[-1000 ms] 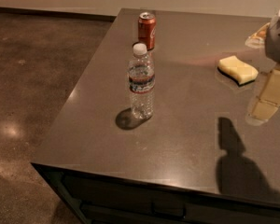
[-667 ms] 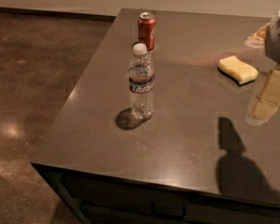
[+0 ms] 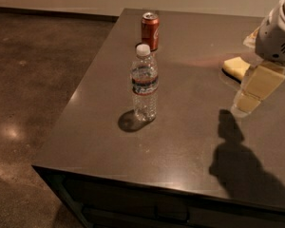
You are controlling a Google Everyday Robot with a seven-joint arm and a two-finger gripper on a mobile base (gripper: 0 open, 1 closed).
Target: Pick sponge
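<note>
The sponge (image 3: 234,67) is a pale yellow flat block lying on the dark table (image 3: 190,141) at the right, near the far side. My gripper (image 3: 245,104) hangs at the right edge of the view, just right of and in front of the sponge, above the tabletop. Its pale yellowish blocky lower part covers the sponge's right end. The white wrist housing (image 3: 277,34) is above it. The gripper holds nothing that I can see.
A clear plastic water bottle (image 3: 144,83) stands upright in the middle of the table. A red soda can (image 3: 150,30) stands behind it toward the far edge. The table's left and front edges drop to a polished brown floor (image 3: 33,94).
The gripper has moved left toward the sponge and now overlaps its right end. The sponge, bottle and can have not moved.
</note>
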